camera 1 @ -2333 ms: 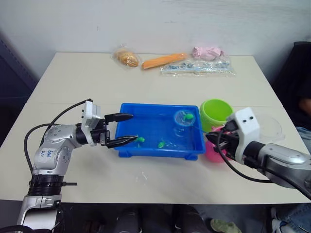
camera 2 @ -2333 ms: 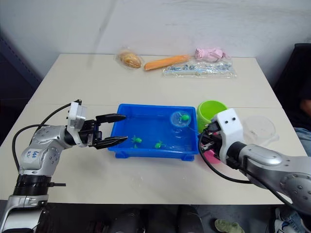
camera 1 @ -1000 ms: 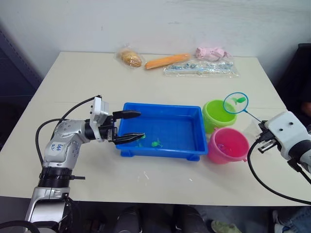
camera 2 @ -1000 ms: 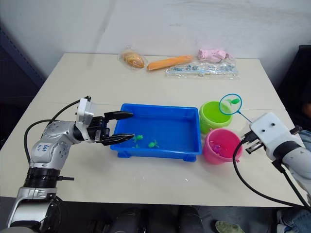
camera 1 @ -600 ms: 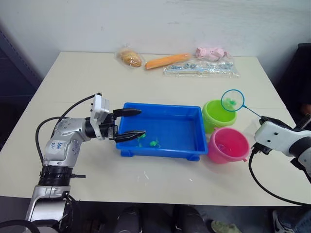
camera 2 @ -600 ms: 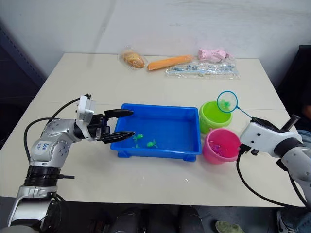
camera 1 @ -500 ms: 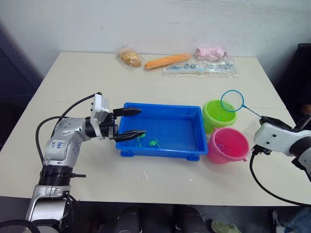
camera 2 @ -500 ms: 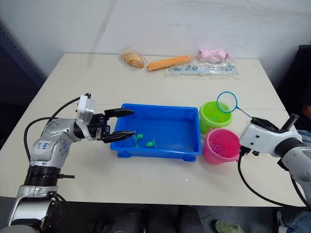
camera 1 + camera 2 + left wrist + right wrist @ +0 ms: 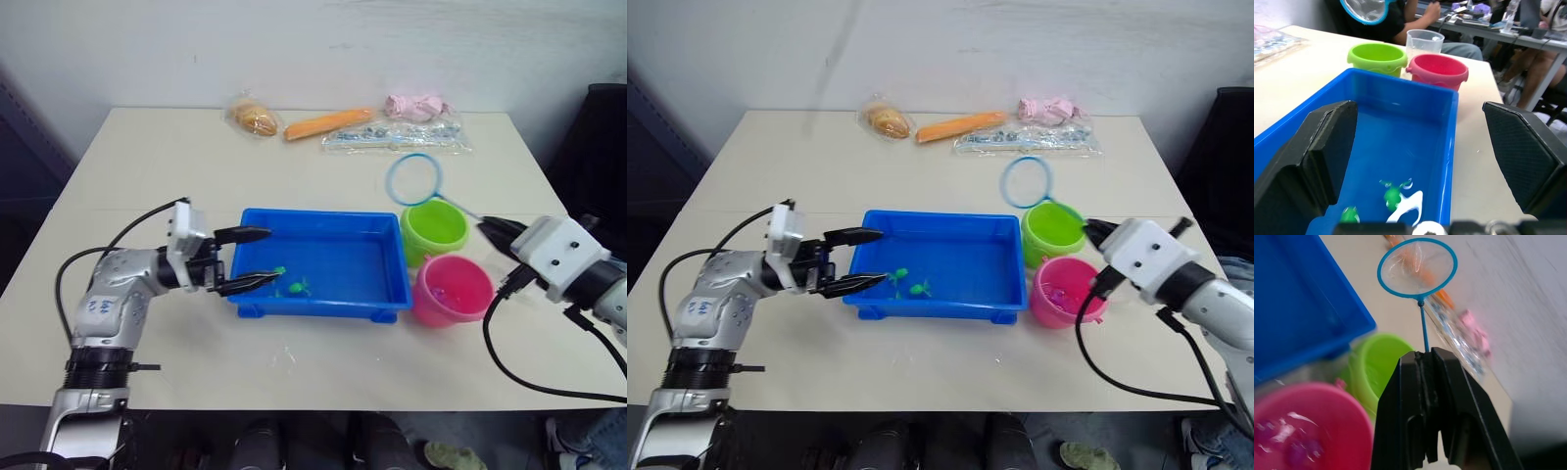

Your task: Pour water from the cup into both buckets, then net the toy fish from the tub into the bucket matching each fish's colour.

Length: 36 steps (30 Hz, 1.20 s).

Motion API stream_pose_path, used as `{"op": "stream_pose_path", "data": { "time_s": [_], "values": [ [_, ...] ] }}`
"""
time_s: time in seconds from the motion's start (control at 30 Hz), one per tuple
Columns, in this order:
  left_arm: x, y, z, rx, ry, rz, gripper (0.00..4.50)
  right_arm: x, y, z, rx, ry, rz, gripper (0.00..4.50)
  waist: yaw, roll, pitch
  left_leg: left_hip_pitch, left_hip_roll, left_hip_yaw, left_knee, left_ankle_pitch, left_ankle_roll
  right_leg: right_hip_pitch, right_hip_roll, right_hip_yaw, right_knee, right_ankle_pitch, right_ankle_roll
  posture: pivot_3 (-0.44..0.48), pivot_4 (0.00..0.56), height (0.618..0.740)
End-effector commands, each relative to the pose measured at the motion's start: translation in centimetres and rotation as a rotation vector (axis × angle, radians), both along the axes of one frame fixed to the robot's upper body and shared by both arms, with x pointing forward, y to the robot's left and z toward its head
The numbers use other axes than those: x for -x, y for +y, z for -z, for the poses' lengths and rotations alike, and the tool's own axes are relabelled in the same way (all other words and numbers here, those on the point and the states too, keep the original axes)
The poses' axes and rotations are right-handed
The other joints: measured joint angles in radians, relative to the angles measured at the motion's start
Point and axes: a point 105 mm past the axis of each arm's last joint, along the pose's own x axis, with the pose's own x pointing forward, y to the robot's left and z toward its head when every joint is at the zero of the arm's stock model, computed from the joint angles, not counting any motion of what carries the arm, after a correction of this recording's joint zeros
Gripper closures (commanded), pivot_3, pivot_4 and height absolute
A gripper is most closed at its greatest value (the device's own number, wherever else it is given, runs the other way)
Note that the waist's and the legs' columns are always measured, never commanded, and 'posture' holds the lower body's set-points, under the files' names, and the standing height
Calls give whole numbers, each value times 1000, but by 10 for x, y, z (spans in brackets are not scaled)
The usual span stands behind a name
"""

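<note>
Blue-rimmed net (image 9: 413,180) hangs above the green bucket (image 9: 434,227), its stick clamped in my right hand (image 9: 1426,363); my left hand (image 9: 243,260) straddles the tub (image 9: 397,262) wall, fingers spread.

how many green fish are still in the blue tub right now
2 green fish show in the blue tub: one by the near-left corner, beside the left gripper's open fingers, and one just to its right along the near wall. No others show there.

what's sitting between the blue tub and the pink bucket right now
Nothing. In the left eye view the tub and the pink bucket stand side by side, with at most a sliver of bare table between them.
</note>
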Motion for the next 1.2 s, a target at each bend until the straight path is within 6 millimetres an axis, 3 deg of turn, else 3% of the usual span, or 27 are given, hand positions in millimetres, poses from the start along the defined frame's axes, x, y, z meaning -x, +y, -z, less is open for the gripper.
{"op": "stream_pose_path", "data": {
  "time_s": [0.03,0.33,0.67,0.9,1.2],
  "values": [
    [10,53,-4,-29,-95,-147,94,14,68,5,-150,235,-329,4500,-4,0,0,0,1,0,0,0,0,0,0,0,0,0,0,0,150,740],
    [27,100,7,-141,4,-235,94,-8,84,42,69,410,-349,4500,-11,0,0,0,4,0,1,-1,1,0,-3,0,1,0,0,0,150,740],
    [43,106,18,-200,64,-237,94,-26,106,68,143,518,-369,4500,-18,0,0,-1,5,2,0,-1,2,-3,-3,0,3,-1,-1,0,150,740],
    [43,101,18,-190,56,-239,94,-37,128,75,161,571,-393,4500,-20,0,0,-1,5,3,0,-1,1,-4,-3,0,4,-1,-2,0,150,740],
    [44,100,19,-186,54,-250,94,-36,145,80,141,630,-434,4500,-20,0,0,-1,5,3,0,-2,1,-4,-3,0,4,-1,-2,0,150,740]
  ]
}}
